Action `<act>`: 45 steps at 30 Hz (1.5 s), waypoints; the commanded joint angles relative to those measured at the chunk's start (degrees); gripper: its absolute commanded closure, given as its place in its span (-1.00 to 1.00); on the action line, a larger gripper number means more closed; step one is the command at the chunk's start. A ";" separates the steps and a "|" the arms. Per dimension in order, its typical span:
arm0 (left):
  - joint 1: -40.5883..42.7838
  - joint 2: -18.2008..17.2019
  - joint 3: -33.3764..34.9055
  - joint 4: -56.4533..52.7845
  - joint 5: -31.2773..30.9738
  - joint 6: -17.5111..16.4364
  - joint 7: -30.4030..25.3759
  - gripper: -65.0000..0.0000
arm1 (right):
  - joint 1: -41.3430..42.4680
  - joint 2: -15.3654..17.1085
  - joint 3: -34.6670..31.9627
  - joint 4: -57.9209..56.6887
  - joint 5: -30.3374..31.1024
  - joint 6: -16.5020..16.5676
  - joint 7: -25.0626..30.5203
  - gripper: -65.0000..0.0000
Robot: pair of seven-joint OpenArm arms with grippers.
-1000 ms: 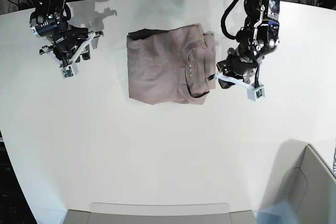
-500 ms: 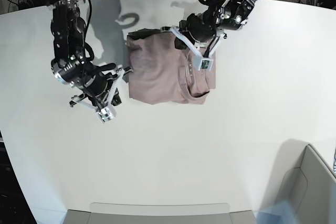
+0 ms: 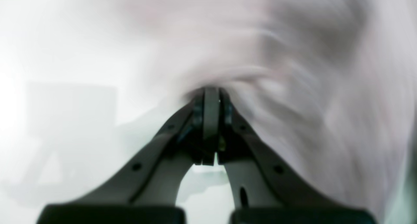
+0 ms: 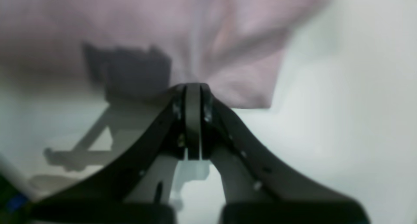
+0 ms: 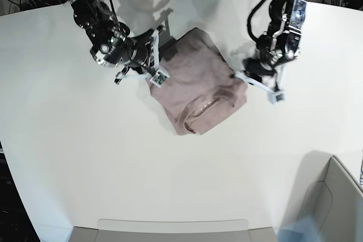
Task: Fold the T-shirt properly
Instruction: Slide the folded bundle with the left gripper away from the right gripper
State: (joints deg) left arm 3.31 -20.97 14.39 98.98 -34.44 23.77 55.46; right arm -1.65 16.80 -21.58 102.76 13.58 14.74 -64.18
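The dusty-pink T-shirt (image 5: 195, 86) lies folded into a compact block at mid-table, turned askew with its collar toward the near side. My right gripper (image 5: 154, 75) sits at the shirt's left corner. In the right wrist view this gripper (image 4: 193, 87) is shut, with the cloth (image 4: 228, 54) gathered at its tips. My left gripper (image 5: 243, 79) is at the shirt's right corner. The blurred left wrist view shows it (image 3: 211, 93) shut as well, with wrinkles of the cloth (image 3: 293, 87) running into its tips.
The white table (image 5: 113, 168) carries the shirt alone. A grey bin (image 5: 334, 196) stands at the near right corner and a grey panel (image 5: 170, 228) along the near edge. Dark cables and frames line the far edge.
Both grippers have closed on the shirt's edges. The shirt has turned clockwise, its collar now on the near side. The left arm swung from the shirt's top to its right corner.
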 commanded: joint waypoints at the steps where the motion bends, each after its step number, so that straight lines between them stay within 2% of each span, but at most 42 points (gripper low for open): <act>1: -0.28 -0.08 -0.37 1.28 -1.04 -0.52 0.49 1.00 | 0.29 -0.23 1.41 2.78 0.09 -0.11 1.19 1.00; 3: -0.37 -0.17 -0.63 2.08 -1.04 -0.52 0.49 1.00 | -1.56 -0.58 4.48 4.80 0.09 -0.11 1.72 1.00; 7: -0.01 0.27 -0.55 5.77 -1.04 -0.60 -0.30 1.00 | -4.55 -0.75 11.34 6.91 0.26 -0.19 6.82 1.00; 12: -0.19 7.04 0.16 7.79 -1.12 -1.13 -0.39 1.00 | -8.15 -3.92 25.06 8.14 0.53 -0.28 8.05 1.00; 16: -2.65 9.06 6.31 4.89 -1.12 -1.13 -2.14 1.00 | -10.53 -5.68 34.29 8.93 0.53 -0.19 7.79 1.00; 19: -4.94 9.15 12.02 1.90 -1.12 -1.13 -3.90 1.00 | -13.08 -5.50 36.31 10.25 0.35 -0.19 7.79 1.00; 23: -5.90 9.24 15.37 0.41 -1.04 -1.13 -4.25 1.00 | -16.24 -4.62 37.54 11.22 0.53 -0.19 8.05 1.00; 27: -7.93 8.80 18.35 -7.24 -1.04 -1.13 -3.73 1.00 | -17.65 -4.27 37.63 11.31 0.53 -0.19 8.14 1.00; 32: -8.89 4.14 19.85 -13.13 -1.04 -1.13 -4.34 1.00 | -18.00 -4.27 37.63 11.31 0.53 -0.19 8.14 1.00; 40: -11.18 -9.40 19.67 -13.75 -1.04 -1.13 -4.52 1.00 | -17.56 -4.27 37.36 11.31 0.53 -0.19 8.14 1.00; 45: -12.85 -13.71 19.67 -16.74 -1.04 -1.13 -8.39 1.00 | -17.56 -4.45 37.19 11.31 0.53 -0.19 8.14 1.00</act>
State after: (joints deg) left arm -9.10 -33.98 34.17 82.78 -35.59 21.63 44.71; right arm -19.66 11.99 15.42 113.01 13.74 14.55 -57.14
